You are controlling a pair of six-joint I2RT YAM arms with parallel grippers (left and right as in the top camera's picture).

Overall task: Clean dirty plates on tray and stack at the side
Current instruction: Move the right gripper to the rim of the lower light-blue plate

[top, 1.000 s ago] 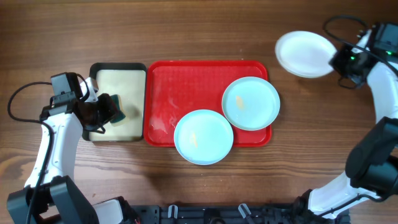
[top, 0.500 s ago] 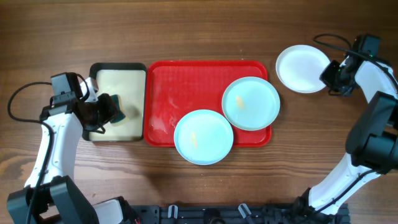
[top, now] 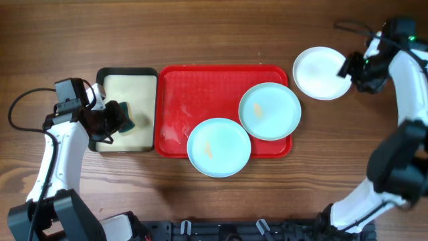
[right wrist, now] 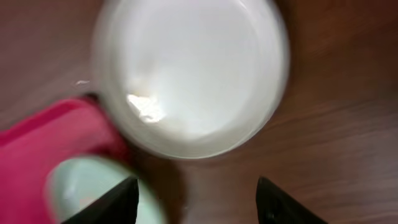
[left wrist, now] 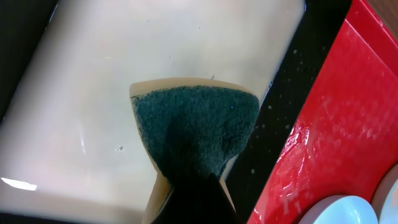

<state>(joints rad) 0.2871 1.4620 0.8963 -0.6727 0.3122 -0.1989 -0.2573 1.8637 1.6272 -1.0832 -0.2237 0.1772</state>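
Two pale blue plates with yellowish smears lie on the red tray: one at its right end, one overlapping its front rim. A white plate rests flat on the table to the right of the tray. My right gripper stands open at that plate's right edge; in the right wrist view the white plate lies just ahead of the gripper, with nothing between its fingers. My left gripper is shut on a dark green sponge over the cream tray.
The black-rimmed cream tray sits against the red tray's left side and holds a film of water. Bare wooden table lies behind the trays and around the white plate. The right arm's cable loops near the far right edge.
The right gripper brought the white plate a little left and down onto the table, then opened and let it go. The left arm and sponge have not moved.
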